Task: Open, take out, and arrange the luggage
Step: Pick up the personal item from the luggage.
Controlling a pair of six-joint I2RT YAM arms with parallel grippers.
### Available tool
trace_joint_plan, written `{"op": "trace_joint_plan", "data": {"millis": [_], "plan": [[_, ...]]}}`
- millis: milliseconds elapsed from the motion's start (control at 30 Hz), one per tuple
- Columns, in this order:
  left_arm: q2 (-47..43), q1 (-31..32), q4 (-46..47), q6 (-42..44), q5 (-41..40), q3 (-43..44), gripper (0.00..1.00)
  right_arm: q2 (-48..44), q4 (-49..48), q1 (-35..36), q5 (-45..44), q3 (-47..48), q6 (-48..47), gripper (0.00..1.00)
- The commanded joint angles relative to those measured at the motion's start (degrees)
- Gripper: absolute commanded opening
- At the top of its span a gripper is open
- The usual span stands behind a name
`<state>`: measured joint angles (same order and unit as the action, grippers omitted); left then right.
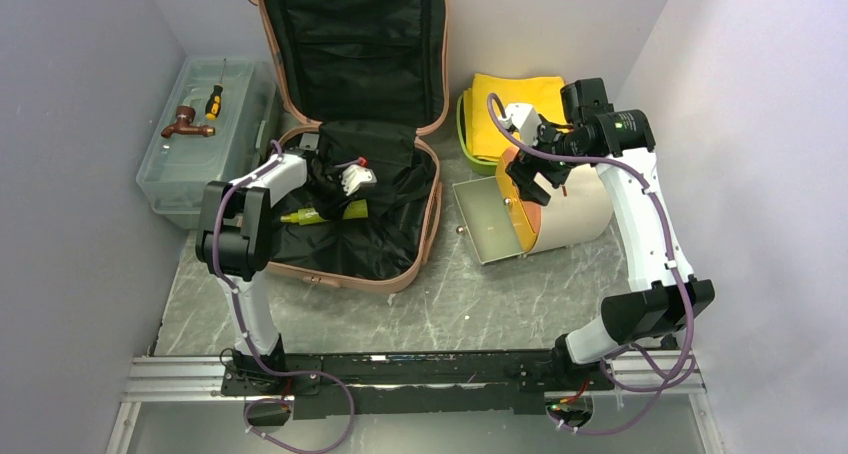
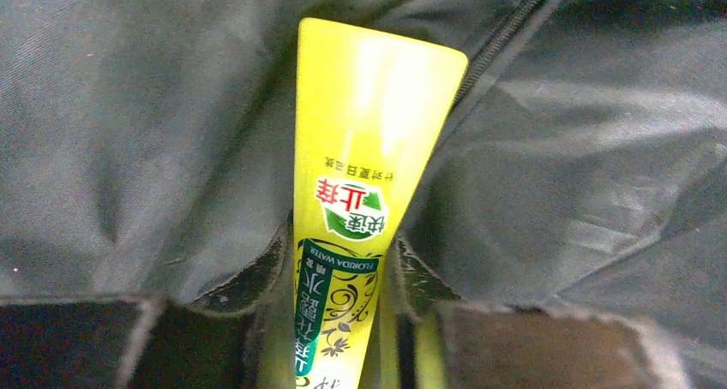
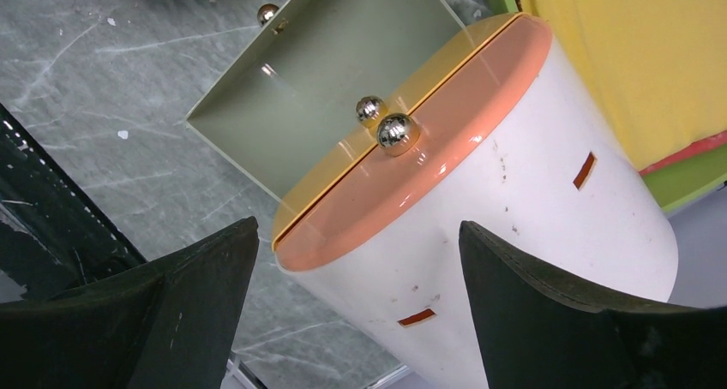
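Note:
The luggage (image 1: 425,239), a salmon-pink hard-shell suitcase, lies open with its lid (image 1: 355,44) propped against the back wall and its black lining showing. A yellow tube (image 1: 325,214) with green print lies on the lining in the lower half. My left gripper (image 1: 332,196) reaches down into that half. In the left wrist view the tube (image 2: 360,132) runs between my fingers (image 2: 276,256), which press in on both its sides; the left gripper (image 2: 341,242) is shut on it. My right gripper (image 1: 530,179) hovers open above a white round container, with nothing held.
A translucent toolbox (image 1: 205,139) with a screwdriver (image 1: 213,101) on top stands at the back left. A white round container (image 3: 531,200) with an orange lid and an olive open box (image 1: 487,224) lie right of the suitcase. Behind them is a lime tray (image 1: 463,134) holding yellow cloth (image 1: 520,99).

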<state>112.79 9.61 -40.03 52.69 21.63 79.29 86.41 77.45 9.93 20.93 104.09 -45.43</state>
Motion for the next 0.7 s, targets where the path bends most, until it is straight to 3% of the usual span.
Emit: {"op": "trace_joint_plan", "data": {"millis": [0,333,667], "plan": [[1.3,0.6,-4.8,-4.4,0.1,1.5,0.12,-2.2,-1.7,0.0,-0.8,-0.6,-0.1,0.9],[-5.8,4.1,-12.5,-3.6,5.9,11.9,0.17,-2.5,-2.5,0.1,-2.7,-1.0,0.4,0.9],[-10.7,16.3,-11.0,0.6,4.7,18.1,0.16,-3.7,-9.1,-4.3,-10.2,0.9,5.2,0.92]]}}
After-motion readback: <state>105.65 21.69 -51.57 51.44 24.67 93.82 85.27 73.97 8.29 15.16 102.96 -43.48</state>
